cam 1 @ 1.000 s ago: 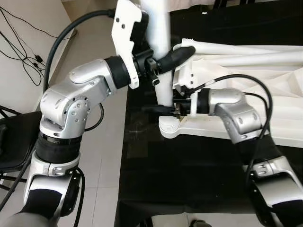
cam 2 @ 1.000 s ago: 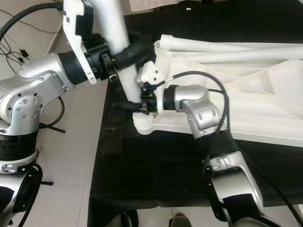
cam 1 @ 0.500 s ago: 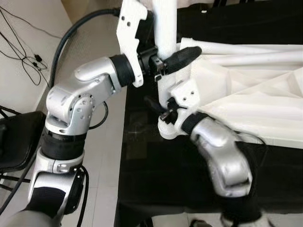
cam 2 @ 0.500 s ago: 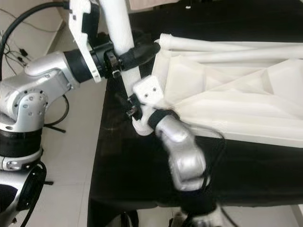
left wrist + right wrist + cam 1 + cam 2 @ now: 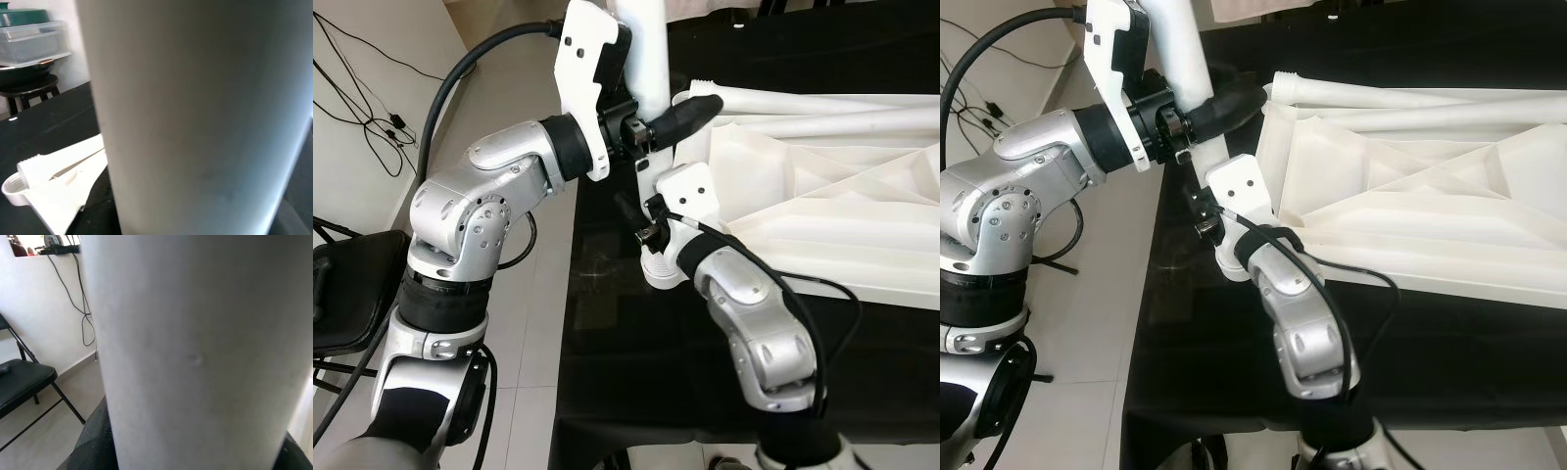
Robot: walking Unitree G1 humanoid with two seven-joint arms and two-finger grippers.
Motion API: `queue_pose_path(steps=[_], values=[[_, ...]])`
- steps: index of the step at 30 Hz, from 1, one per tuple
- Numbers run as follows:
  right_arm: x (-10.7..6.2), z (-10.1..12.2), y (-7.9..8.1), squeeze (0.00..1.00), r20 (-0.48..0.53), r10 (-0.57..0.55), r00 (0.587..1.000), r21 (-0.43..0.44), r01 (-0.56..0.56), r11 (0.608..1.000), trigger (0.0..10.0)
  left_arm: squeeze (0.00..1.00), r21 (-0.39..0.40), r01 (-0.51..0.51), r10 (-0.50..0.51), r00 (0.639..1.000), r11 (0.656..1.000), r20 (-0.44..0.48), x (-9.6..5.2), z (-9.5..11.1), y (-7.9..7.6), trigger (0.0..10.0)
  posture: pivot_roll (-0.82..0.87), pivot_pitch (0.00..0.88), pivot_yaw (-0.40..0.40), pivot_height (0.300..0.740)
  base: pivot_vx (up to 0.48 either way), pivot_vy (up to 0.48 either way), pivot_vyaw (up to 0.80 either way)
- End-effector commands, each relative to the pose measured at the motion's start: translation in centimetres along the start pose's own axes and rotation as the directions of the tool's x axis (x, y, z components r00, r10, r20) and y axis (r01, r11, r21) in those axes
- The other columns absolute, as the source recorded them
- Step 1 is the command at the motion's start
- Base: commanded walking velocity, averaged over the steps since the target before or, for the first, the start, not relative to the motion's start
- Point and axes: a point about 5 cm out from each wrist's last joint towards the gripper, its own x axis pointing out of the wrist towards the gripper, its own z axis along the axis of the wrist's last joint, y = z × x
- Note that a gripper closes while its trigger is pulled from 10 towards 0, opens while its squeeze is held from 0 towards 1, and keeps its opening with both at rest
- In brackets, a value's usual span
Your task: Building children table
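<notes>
Head view: right claw (image 5: 641,220) rotated

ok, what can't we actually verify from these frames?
- Leg-to-socket seating: the right pincer and its white camera mount cover the joint in both eye views.
- Table leg top: cut off by the frame edge.
- Wrist views: the leg blocks the pincer fingers.

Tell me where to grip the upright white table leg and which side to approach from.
Grip the white table leg on its bare round shaft, between the left gripper up high and the right gripper near the corner socket of the tabletop. Come from the floor side; the tabletop probably blocks the other.
</notes>
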Motion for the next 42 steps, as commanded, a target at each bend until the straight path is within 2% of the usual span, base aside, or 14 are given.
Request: queue_pose_path(steps=[1, 5, 7, 11, 12, 14, 15, 19, 20, 28, 29, 30, 31, 42], values=[[-0.2, -3.7, 0.2, 0.0, -0.196, 0.0, 0.981, 0.034, 0.007, 0.999, 0.0, 0.0, -0.003, 0.005, -0.005, 1.0, 1.0, -0.004, 0.0, -0.2, 0.0, 0.0, -0.01, 0.23, 0.141, 0.74, 0.0, 0.0, 0.0], [-0.1, -3.6, 0.2, 0.0, -0.191, 0.008, 0.982, 0.035, -0.001, 0.999, 0.0, 0.0, -0.004, 0.006, -0.006, 1.0, 1.0, -0.002, 0.0, -0.1, 0.0, 0.0, -0.01, 0.23, 0.141, 0.74, 0.0, 0.0, 0.0], [0.2, -2.9, 0.6, 0.0, -0.154, 0.056, 0.986, 0.042, -0.05, 0.998, 10.0, 0.0, -0.008, 0.008, -0.008, 1.0, 1.0, 0.002, -0.1, 0.0, -0.1, 0.0, -0.01, 0.225, 0.139, 0.74, 0.0, 0.0, 0.0], [0.7, -1.7, 1.2, 0.0, -0.079, 0.137, 0.987, 0.091, -0.13, 0.987, 10.0, 0.0, -0.011, 0.012, -0.012, 1.0, 1.0, 0.004, -0.1, 0.0, -0.2, 0.0, -0.02, 0.224, 0.141, 0.74, 0.0, 0.0, 0.0], [1.1, -0.8, 1.5, 1.0, -0.016, 0.237, 0.971, 0.119, -0.233, 0.965, 10.0, 0.0, -0.013, 0.018, -0.018, 1.0, 1.0, 0.005, 0.0, 0.0, -0.3, 0.0, -0.02, 0.225, 0.141, 0.74, 0.0, 0.0, 0.0], [1.4, 0.5, 1.4, 1.0, 0.065, 0.353, 0.933, 0.112, -0.358, 0.927, 10.0, 0.0, -0.016, 0.027, -0.027, 1.0, 1.0, 0.006, 0.1, -0.1, -0.4, 0.0, -0.02, 0.226, 0.144, 0.74, 0.0, 0.0, 0.0], [1.5, 1.7, 1.0, 1.0, 0.134, 0.5, 0.856, 0.075, -0.512, 0.856, 10.0, 0.0, -0.022, 0.037, -0.037, 0.999, 0.999, 0.007, 0.2, -0.1, -0.5, 0.0, -0.02, 0.228, 0.144, 0.74, 0.0, 0.0, 0.0], [1.7, 2.5, 0.3, 1.0, 0.148, 0.6, 0.786, -0.01, -0.605, 0.796, 10.0, 0.0, -0.025, 0.047, -0.047, 0.999, 0.999, 0.006, 0.2, -0.2, -0.5, 0.0, -0.02, 0.229, 0.146, 0.74, 0.0, 0.0, 0.0], [2.2, 3.6, -1.0, 0.0, 0.118, 0.759, 0.64, -0.128, -0.748, 0.651, 10.0, 0.0, -0.03, 0.062, -0.062, 0.998, 0.998, 0.004, 0.3, -0.2, -0.6, 0.0, 0.0, 0.232, 0.145, 0.74, 0.0, 0.0, 0.0], [2.9, 3.9, -0.9, 0.0, 0.053, 0.896, 0.44, -0.168, -0.881, 0.442, 10.0, 0.0, -0.031, 0.072, -0.072, 0.997, 0.997, 0.005, 0.7, 0.2, -0.8, 0.0, 0.0, 0.234, 0.15, 0.74, 0.0, 0.0, 0.0], [3.1, 3.7, -0.8, 0.0, 0.038, 0.907, 0.419, -0.172, -0.892, 0.419, 8.2, 0.0, -0.031, 0.074, -0.074, 0.997, 0.997, 0.007, 0.9, 0.3, -0.9, 0.0, 0.0, 0.235, 0.15, 0.74, 0.0, 0.0, 0.0], [3.1, 3.7, -0.8, 0.0, 0.038, 0.907, 0.419, -0.172, -0.892, 0.419, 8.2, 0.0, -0.031, 0.074, -0.074, 0.997, 0.997, 0.007, 0.9, 0.3, -0.9, 0.0, 0.0, 0.235, 0.15, 0.74, 0.0, 0.0, 0.0], [3.2, 3.5, -0.6, 0.0, 0.015, 0.919, 0.393, -0.176, -0.904, 0.39, 0.0, 0.0, -0.032, 0.076, -0.076, 0.997, 0.997, 0.009, 1.0, 0.5, -1.0, 0.0, 0.0, 0.237, 0.15, 0.74, 0.0, 0.0, 0.0], [3.1, 2.4, 0.0, 0.0, -0.057, 0.96, 0.273, -0.187, -0.948, 0.259, 0.0, 0.0, -0.03, 0.085, -0.085, 0.996, 0.996, 0.014, 0.8, 1.1, -1.3, 0.0, 0.01, 0.24, 0.15, 0.74, 0.0, 0.0, 0.0]])
